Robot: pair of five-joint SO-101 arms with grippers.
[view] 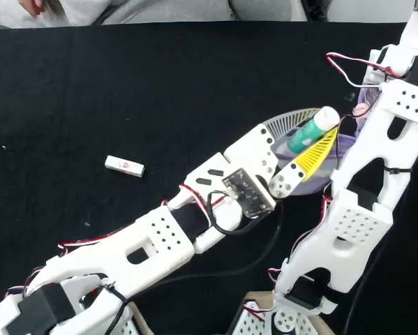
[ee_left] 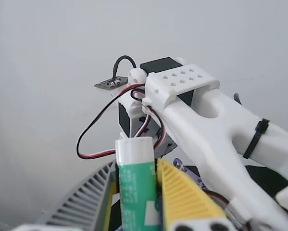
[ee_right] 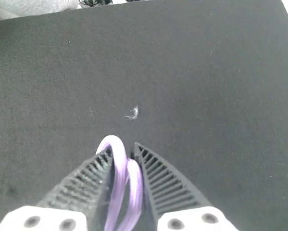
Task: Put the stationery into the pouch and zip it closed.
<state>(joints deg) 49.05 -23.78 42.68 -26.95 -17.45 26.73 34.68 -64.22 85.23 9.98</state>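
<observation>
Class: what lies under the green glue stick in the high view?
A purple pouch lies beneath the glue stick; the arms cover most of it, hiding its contents.

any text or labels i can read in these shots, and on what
Nothing can be read.
Glue stick: fine print on its green label, too blurred to read.
White eraser: a reddish mark, too small to read.
Purple pouch: no print on the part that shows.
</observation>
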